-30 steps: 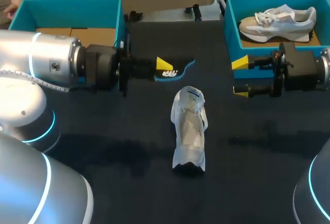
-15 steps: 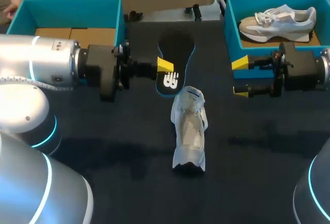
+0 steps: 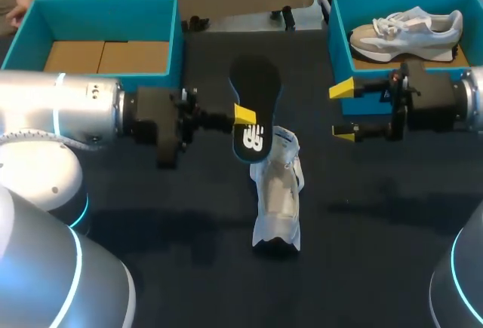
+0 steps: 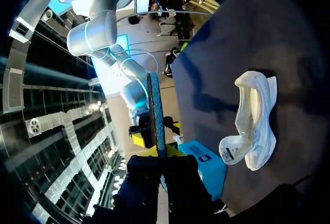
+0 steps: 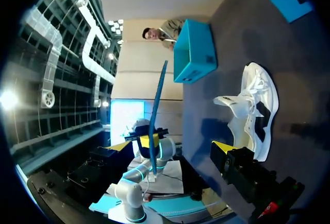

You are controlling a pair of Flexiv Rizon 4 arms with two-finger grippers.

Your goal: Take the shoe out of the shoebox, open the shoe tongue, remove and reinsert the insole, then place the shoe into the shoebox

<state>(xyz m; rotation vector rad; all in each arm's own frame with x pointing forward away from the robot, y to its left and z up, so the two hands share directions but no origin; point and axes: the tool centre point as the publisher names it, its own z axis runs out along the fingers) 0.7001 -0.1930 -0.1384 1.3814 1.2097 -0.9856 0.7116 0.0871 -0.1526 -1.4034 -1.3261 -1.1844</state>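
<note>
The dark cloth table (image 3: 377, 260) carries two teal cardboard boxes. The left shoebox (image 3: 163, 26) at 10 o'clock shows only its brown floor, and the right shoebox (image 3: 339, 49) at 2 o'clock holds a second shoe (image 3: 411, 28). The pale shoe (image 3: 278, 192) stands on its sole lengthwise just below the table's centre, soft-sided and creased, with its mouth gaping. The insole (image 3: 255, 87) is out: a thin, flat, foot-shaped black pad with a blue edge and a white mark. It hangs off the cloth at the shoe's 12 o'clock, its marked end overlapping the shoe's far tip. The left gripper (image 3: 243, 114) is clamped on its side edge, and the left wrist view shows the pad edge-on, rising from between the fingers. The right gripper (image 3: 341, 109) waits at the shoe's 2 o'clock with its jaws spread and nothing in them. Reinsertion looks to be the step in hand. Next, the pad likely needs tipping and threading into the opening once the free gripper has taken hold of the pad too.
</note>
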